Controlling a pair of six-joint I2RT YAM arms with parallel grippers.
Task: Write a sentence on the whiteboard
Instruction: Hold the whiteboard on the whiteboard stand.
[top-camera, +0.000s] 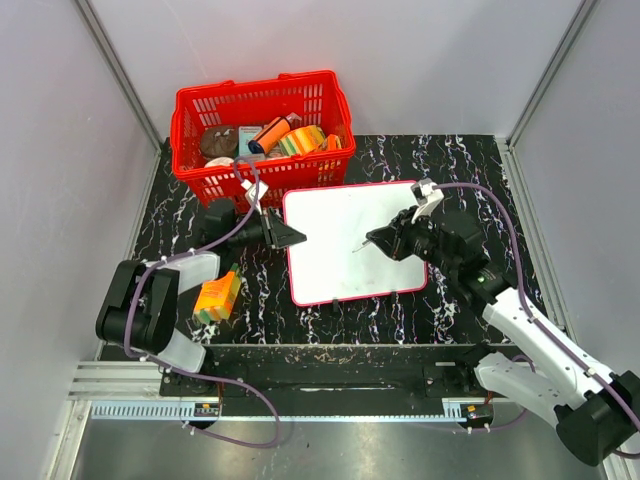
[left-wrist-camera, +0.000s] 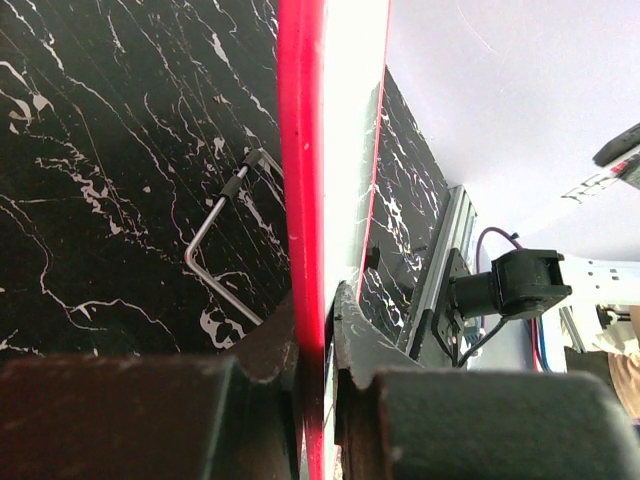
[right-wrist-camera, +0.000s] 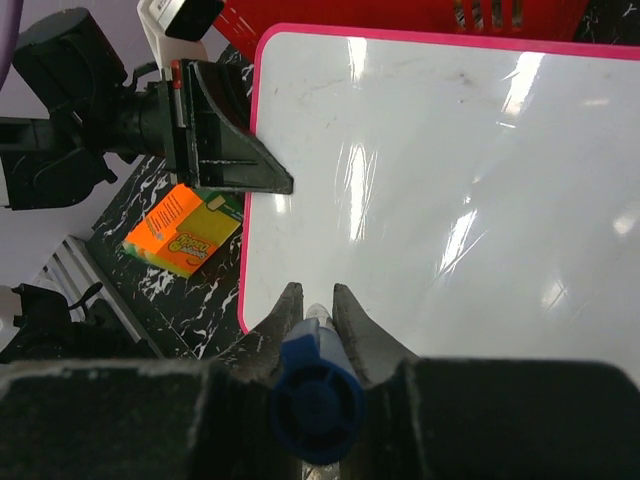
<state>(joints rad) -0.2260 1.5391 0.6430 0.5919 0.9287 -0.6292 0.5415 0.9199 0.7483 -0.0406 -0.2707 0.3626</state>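
I am watching the whiteboard (top-camera: 350, 240) raised above the black marbled table (top-camera: 470, 170) at the centre of the overhead frame. It is sitting just below the red basket (top-camera: 262, 135), with its thin red rounded-corner frame turned slightly against the table's edges. Its face is showing plain glossy white.

The left gripper (top-camera: 290, 236) is reaching in from the left of the frame and clamping the board's left edge. The right gripper (top-camera: 378, 238) is hanging over the board's right half, clenched on a marker (top-camera: 364, 244) whose thin tip is pointing toward the lower left. I cannot tell whether the tip is touching the surface.

An orange packet (top-camera: 218, 296) is lying on the table at lower left, apart from the board.

The left wrist camera is giving what the overhead view cannot. It is showing the board edge-on as a red strip running up the frame, with a dark finger pressing on either side. A bent metal rod (left-wrist-camera: 215, 240) is resting on the table to the left of that edge.

The right wrist camera is picking up long glare streaks and faint grey smudges near the board's upper edge. It is also showing the marker's round blue end sitting between its own fingers at bottom centre.
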